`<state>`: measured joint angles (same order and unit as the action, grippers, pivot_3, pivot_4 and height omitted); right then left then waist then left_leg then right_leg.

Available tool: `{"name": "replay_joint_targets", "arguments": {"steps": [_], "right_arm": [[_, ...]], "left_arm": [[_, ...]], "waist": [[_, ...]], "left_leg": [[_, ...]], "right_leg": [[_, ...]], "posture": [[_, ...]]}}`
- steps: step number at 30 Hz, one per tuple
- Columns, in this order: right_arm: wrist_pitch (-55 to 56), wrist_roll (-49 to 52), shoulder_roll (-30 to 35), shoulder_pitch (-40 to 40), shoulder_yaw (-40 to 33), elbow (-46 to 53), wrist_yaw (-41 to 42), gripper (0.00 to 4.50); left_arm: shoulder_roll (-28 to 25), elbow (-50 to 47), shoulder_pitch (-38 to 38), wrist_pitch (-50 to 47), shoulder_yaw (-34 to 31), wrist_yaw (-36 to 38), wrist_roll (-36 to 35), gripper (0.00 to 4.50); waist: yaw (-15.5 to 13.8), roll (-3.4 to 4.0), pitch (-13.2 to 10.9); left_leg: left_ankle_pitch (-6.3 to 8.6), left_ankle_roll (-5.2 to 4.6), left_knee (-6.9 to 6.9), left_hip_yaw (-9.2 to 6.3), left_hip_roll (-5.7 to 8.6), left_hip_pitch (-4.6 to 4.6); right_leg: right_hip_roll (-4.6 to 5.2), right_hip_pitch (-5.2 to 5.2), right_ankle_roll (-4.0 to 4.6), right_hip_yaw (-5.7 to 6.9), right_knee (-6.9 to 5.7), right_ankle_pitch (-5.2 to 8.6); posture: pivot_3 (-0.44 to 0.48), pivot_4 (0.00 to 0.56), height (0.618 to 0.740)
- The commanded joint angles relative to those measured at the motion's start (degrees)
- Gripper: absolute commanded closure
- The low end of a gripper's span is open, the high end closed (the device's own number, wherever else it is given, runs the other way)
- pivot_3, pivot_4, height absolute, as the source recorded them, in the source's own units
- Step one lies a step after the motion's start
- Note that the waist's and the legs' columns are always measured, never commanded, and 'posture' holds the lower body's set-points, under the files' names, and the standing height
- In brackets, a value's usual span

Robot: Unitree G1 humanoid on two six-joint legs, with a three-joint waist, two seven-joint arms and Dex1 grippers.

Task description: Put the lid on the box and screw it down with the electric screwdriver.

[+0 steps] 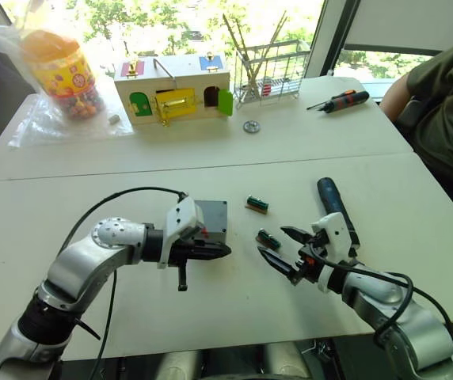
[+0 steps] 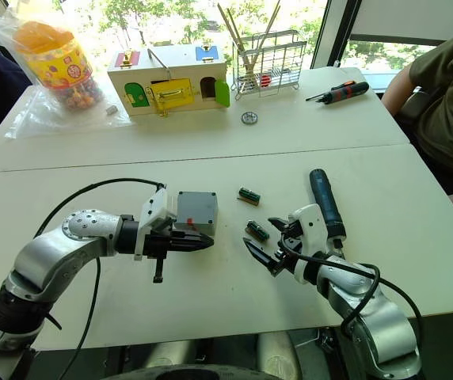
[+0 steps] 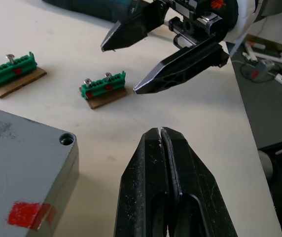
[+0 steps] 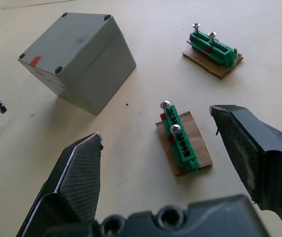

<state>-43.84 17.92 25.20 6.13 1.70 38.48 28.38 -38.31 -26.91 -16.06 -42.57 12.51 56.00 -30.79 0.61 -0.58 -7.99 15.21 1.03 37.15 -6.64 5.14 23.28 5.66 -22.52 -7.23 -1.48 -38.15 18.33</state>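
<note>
The grey box [image 4: 101,74] stands on the white table with the lid [image 4: 69,42] sitting on top of it; a red sticker marks one edge. My left gripper [image 1: 225,252] is shut and empty, held above the table just beside the box's near side. My right gripper [image 1: 278,249] is open, its jaws straddling a green holder [image 4: 180,138] with two screws standing in it. A second green screw holder [image 1: 257,204] lies a little farther back. The electric screwdriver [image 1: 333,204] lies on the table just to the right of my right gripper.
At the back stand a wooden toy house [image 1: 175,89], a candy jar [image 1: 60,71] in a plastic bag, and a wire rack [image 1: 270,75]. A manual screwdriver [image 1: 339,100] and a metal disc [image 1: 251,126] lie nearby. A person [image 1: 448,103] sits at the right edge.
</note>
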Motion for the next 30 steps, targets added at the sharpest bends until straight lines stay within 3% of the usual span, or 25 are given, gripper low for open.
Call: {"name": "replay_joint_targets", "arguments": {"steps": [1, 2, 16, 19, 22, 23, 30], "right_arm": [[3.1, -0.7, 0.5, -0.6, 0.0, -0.6, -0.1, 1.61], [3.6, -0.8, 0.4, -0.8, 0.3, -1.1, -0.2, 1.97], [7.1, -2.3, 0.1, -1.5, 2.2, -4.4, -1.3, 1.97], [7.2, -2.4, 0.0, -1.7, 2.8, -4.6, -1.5, 2.77], [7.4, -2.3, -0.2, -2.0, 2.9, -4.9, -1.6, 4.15], [7.4, -2.2, -0.3, -2.1, 2.9, -4.9, -1.7, 4.41], [7.8, -2.2, -0.1, -1.9, 3.0, -4.6, -1.9, 4.41]], "left_arm": [[0.1, -2.2, 0.6, 0.6, -0.2, -0.6, -0.4, 4.50], [0.2, -2.2, 0.7, 0.6, -0.1, -0.7, -0.3, 4.50], [0.6, -0.5, 0.9, 2.6, 0.6, -1.6, 1.9, 4.50], [0.8, -0.3, 1.0, 2.7, 0.7, -1.7, 2.2, 4.50], [0.9, -0.5, 1.3, 2.8, 0.7, -1.7, 2.5, 4.50], [0.9, -0.5, 1.4, 2.8, 0.7, -1.7, 2.6, 4.50], [1.2, 0.0, 1.4, 2.9, 0.6, -1.7, 3.0, 4.50]], "waist": [[-0.1, 0.00, 0.0], [-0.1, 0.00, 0.0], [0.0, 0.00, 0.0], [0.0, 0.00, 0.0], [0.0, 0.00, 0.0], [0.0, 0.00, 0.0], [0.0, 0.00, 0.0]], "left_leg": [[0.00, 0.00, 0.00, 0.00, 0.00, 0.00], [0.00, 0.00, 0.00, 0.00, 0.00, 0.00], [-0.01, 0.01, 0.01, 0.00, 0.00, 0.00], [-0.01, 0.01, 0.01, 0.00, 0.00, 0.00], [0.00, 0.01, 0.01, 0.00, 0.00, 0.00], [0.00, 0.01, 0.00, 0.00, 0.00, 0.00], [0.00, 0.01, 0.01, -0.01, 0.00, 0.00]], "right_leg": [[0.00, 0.00, 0.00, 0.00, 0.00, 0.00], [0.00, 0.01, 0.00, 0.00, 0.00, 0.00], [-0.01, 0.01, 0.00, 0.00, 0.00, 0.00], [-0.01, 0.01, 0.00, 0.00, 0.00, 0.00], [-0.01, 0.01, 0.00, 0.00, 0.00, 0.00], [-0.01, 0.01, 0.00, 0.00, 0.00, 0.00], [-0.01, 0.01, 0.00, 0.01, 0.00, 0.00]], "posture": [[0.000, 0.150, 0.740], [0.000, 0.150, 0.740], [0.000, 0.150, 0.740], [0.000, 0.150, 0.740], [0.000, 0.150, 0.740], [0.000, 0.150, 0.740], [0.000, 0.150, 0.740]]}}
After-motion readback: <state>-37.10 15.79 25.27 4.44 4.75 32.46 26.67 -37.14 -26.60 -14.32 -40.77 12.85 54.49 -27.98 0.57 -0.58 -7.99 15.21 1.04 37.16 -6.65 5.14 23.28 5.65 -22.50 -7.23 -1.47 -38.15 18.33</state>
